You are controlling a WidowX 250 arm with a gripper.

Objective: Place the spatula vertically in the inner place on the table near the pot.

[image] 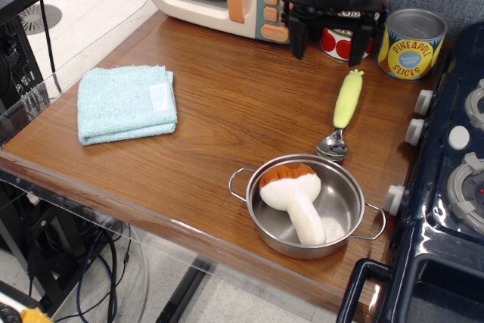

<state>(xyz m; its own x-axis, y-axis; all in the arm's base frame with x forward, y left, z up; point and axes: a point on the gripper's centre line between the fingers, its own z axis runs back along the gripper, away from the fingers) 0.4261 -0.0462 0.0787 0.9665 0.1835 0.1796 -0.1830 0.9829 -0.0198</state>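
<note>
Lying flat on the table, the spatula is seen just behind the pot, its metal end nearest the rim. Farther behind the pot, the claw is held wide open and empty.

The spatula has a yellow-green handle and a shiny silver end. The pot is shiny silver, and the toy mushroom in it is white with a brown-orange cap. The table is brown with wood stripes. The cloth is light blue. The gripper is black
</note>
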